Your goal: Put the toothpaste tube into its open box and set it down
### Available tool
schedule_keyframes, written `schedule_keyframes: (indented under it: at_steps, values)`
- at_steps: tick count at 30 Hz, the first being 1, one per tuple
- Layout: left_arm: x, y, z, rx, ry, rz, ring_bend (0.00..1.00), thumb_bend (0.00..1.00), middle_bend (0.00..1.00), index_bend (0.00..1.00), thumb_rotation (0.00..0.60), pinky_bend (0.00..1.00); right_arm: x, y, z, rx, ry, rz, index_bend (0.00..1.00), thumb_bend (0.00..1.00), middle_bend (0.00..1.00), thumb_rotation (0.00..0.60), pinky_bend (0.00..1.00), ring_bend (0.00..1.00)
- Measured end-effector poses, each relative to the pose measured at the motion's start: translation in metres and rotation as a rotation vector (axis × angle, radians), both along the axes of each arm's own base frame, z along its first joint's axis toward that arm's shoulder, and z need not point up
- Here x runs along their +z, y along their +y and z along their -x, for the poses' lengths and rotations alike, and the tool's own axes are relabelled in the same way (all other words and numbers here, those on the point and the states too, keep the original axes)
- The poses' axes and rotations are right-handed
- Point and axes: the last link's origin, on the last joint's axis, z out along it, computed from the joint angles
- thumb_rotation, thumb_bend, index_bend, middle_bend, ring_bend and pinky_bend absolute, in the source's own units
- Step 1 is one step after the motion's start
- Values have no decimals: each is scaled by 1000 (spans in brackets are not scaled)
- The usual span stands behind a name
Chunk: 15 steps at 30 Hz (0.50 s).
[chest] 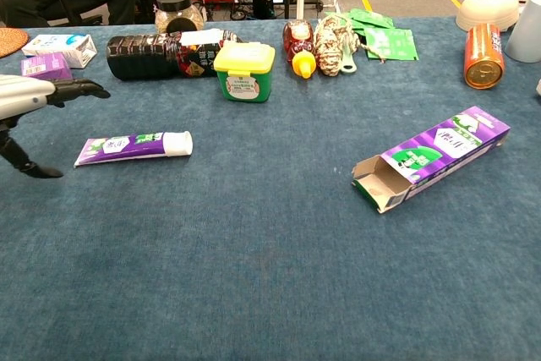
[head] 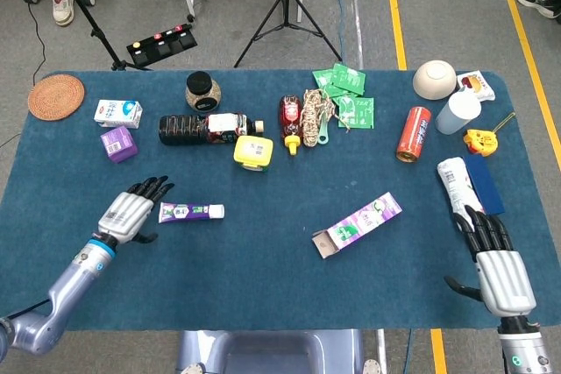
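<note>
The purple-and-white toothpaste tube (head: 191,211) (chest: 133,146) lies flat on the blue table, cap pointing right. Its purple carton (head: 357,224) (chest: 432,157) lies to the right, its open end facing the near left. My left hand (head: 132,208) (chest: 34,99) hovers just left of the tube's flat end, fingers spread and holding nothing. My right hand (head: 495,264) hangs open above the table near the table's near right edge, far from the carton; the chest view does not show it.
Along the back stand a dark bottle (head: 206,128), a yellow-lidded green tub (head: 252,151), a small purple box (head: 117,143), a red can (head: 413,133) and a white bowl (head: 434,79). A white tube (head: 457,183) and a blue pad (head: 483,185) lie just beyond my right hand.
</note>
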Motion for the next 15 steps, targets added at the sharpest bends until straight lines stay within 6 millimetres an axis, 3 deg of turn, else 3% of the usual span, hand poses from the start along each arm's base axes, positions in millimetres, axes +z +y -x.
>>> schedule_keyframes:
  at_steps: [6,15]
  values:
    - [-14,12,-16,-1,32,-15,42,211,94,198,600,225,-1,1,-1,6,1,-7,32,0,0,600,0,0]
    - [-30,17,-36,-6,72,-52,85,203,103,208,600,259,-3,4,-4,26,-3,-22,32,0,0,600,0,0]
